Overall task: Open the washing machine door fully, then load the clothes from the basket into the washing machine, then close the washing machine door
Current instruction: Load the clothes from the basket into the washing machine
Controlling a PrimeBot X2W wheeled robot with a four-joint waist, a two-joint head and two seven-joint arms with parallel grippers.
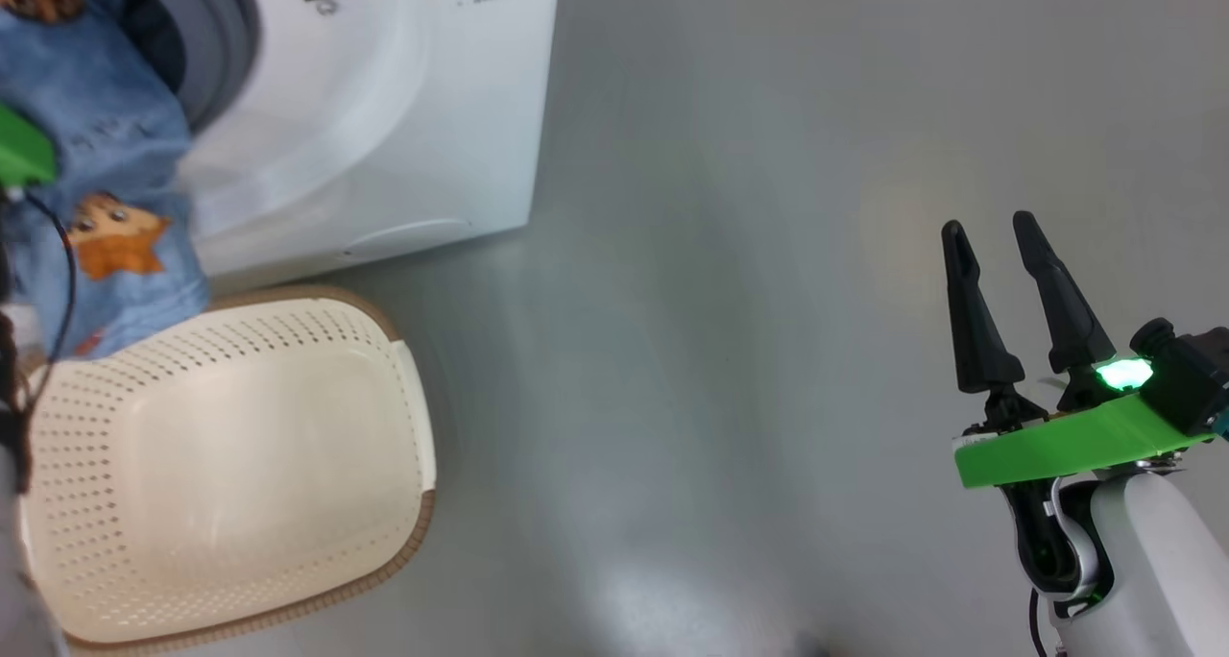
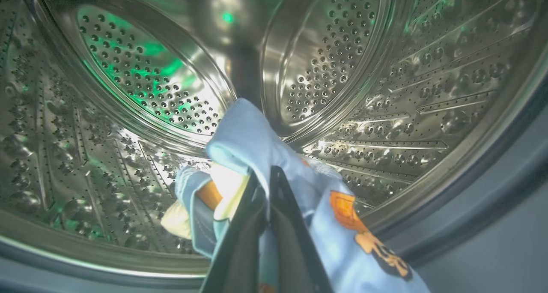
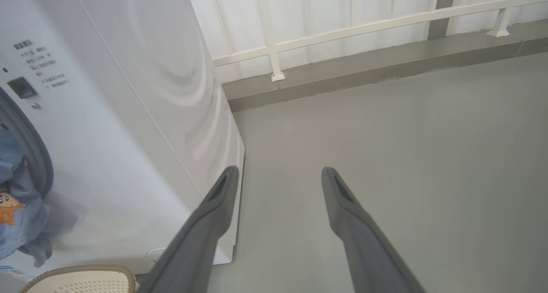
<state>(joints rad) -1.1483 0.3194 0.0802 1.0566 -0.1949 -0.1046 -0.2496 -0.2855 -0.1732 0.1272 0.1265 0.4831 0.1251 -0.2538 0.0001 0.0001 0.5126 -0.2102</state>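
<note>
The white washing machine (image 1: 403, 109) stands at the upper left of the head view, its drum opening showing at the left edge. Light-blue clothes (image 1: 106, 206) with orange cartoon prints hang from that opening down toward the cream basket (image 1: 230, 465), whose inside is bare. In the left wrist view my left gripper (image 2: 264, 177) is shut on the clothes (image 2: 252, 143) and points into the steel perforated drum (image 2: 385, 91). My right gripper (image 1: 989, 230) stands open over the grey floor, far right of the machine, with nothing between its fingers (image 3: 214, 198). The washing machine door is out of view.
Grey floor (image 1: 720, 350) spreads to the right of the machine and basket. In the right wrist view a white railing (image 3: 364, 27) and a low kerb run along the far edge of the floor, behind the machine's side panel (image 3: 150, 91).
</note>
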